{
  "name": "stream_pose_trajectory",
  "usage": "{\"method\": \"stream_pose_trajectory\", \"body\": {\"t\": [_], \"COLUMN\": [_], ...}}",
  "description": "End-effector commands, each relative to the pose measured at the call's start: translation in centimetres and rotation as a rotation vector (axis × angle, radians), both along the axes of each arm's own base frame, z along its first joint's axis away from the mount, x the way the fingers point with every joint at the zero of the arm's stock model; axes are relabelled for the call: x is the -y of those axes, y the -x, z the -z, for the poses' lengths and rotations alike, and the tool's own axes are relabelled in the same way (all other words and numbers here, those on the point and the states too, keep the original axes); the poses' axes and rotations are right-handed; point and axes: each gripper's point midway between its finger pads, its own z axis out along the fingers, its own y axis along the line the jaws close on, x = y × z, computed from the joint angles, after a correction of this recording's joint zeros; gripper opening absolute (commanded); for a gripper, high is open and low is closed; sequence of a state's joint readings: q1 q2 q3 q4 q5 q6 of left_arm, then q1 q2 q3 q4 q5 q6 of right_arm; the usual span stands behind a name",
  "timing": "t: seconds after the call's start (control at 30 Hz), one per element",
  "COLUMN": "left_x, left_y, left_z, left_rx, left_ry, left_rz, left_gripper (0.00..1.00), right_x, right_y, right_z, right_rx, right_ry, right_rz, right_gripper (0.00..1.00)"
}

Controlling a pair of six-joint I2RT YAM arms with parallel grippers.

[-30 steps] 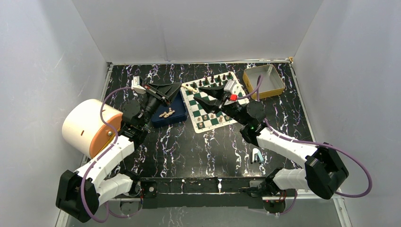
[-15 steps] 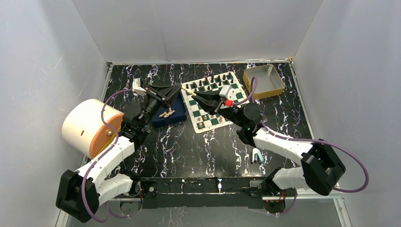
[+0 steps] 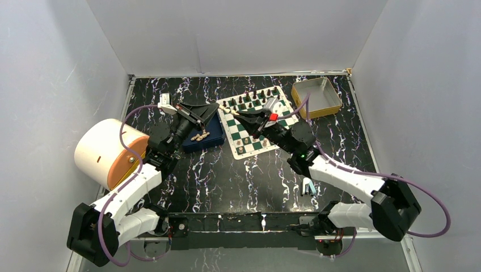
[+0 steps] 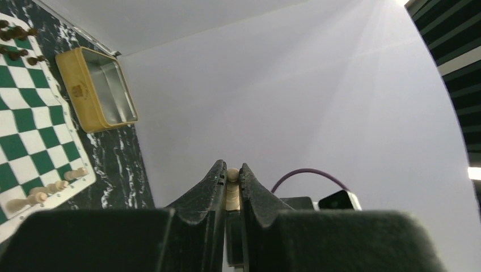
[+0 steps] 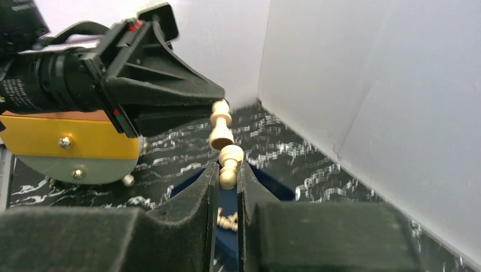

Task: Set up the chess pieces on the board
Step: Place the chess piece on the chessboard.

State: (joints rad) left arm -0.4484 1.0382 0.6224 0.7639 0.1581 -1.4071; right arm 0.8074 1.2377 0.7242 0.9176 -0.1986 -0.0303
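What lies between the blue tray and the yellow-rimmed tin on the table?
The green-and-white chessboard lies between the blue tray and the tin. This shows in the top view.

Black marbled table (image 3: 227,170) carries board (image 3: 237,131), blue tray (image 3: 212,141), tin (image 3: 317,96).

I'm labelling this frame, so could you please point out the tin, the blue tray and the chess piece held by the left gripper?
tin (image 3: 317,96), top external view, bare inner floor.
blue tray (image 3: 214,140), top external view, bare near-right corner.
chess piece (image 4: 232,173), left wrist view, its rounded head.
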Motion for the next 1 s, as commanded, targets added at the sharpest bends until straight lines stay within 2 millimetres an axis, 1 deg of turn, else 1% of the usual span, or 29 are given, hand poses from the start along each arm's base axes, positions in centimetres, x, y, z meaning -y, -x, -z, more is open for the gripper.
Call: {"method": "stream_pose_trajectory", "body": {"t": [0.0, 0.07, 0.17, 0.23, 0.3, 0.37, 0.47, 0.5, 0.6, 0.67, 0.7, 0.77, 0.87, 0.97], "left_x": [-0.8, -1.3, -1.8, -1.5, -1.2, -1.7, -2.5, -2.4, -2.4, -2.3, -2.2, -1.8, -1.5, -1.6], "left_y": [0.2, 0.0, -0.3, -0.4, -0.4, -0.7, -0.2, 0.2, 1.4, 2.1, 2.4, 3.0, 3.5, 3.7], "left_z": [0.0, 0.4, 0.7, 0.9, 2.1, 3.8, 5.2, 5.6, 6.7, 7.2, 7.4, 7.7, 8.2, 8.6], "left_rx": [0.15, 0.174, 0.233, 0.331, 0.424, 0.45, 0.535, 0.571, 0.668, 0.712, 0.74, 0.79, 0.812, 0.814], "left_ry": [-0.148, -0.202, -0.3, -0.444, -0.663, -0.847, -1.018, -1.055, -1.153, -1.179, -1.19, -1.197, -1.21, -1.212], "left_rz": [-0.06, -0.089, -0.121, -0.12, -0.082, -0.069, -0.046, -0.024, 0.041, 0.063, 0.069, 0.088, 0.11, 0.107], "left_gripper": [0.0, 0.0, 0.0, 0.0, 0.0, 0.0, 0.0, 0.0, 0.0, 0.0, 0.0, 0.0, 0.0, 0.0], "right_x": [2.4, 3.6, 4.9, 5.6, 6.5, 7.9, 9.5, 10.1, 11.0, 11.5, 11.7, 12.1, 12.2, 11.8], "right_y": [-1.6, -2.1, -2.1, -2.5, -3.2, -4.3, -5.3, -5.4, -6.4, -7.3, -7.8, -8.5, -9.0, -9.4], "right_z": [-1.1, -0.2, 0.6, 1.5, 2.3, 3.1, 4.5, 5.3, 6.3, 7.2, 7.4, 8.6, 10.4, 11.8], "right_rx": [-0.161, -0.194, -0.225, -0.285, -0.344, -0.403, -0.481, -0.519, -0.601, -0.667, -0.697, -0.777, -0.874, -0.943], "right_ry": [0.004, 0.038, 0.076, 0.129, 0.186, 0.218, 0.285, 0.316, 0.361, 0.392, 0.401, 0.437, 0.494, 0.533], "right_rz": [0.152, 0.221, 0.268, 0.313, 0.377, 0.474, 0.558, 0.582, 0.613, 0.624, 0.626, 0.619, 0.593, 0.563], "right_gripper": [0.09, 0.08, 0.08, 0.08, 0.08, 0.08, 0.09, 0.09, 0.1, 0.1, 0.1, 0.1, 0.09, 0.09]}}
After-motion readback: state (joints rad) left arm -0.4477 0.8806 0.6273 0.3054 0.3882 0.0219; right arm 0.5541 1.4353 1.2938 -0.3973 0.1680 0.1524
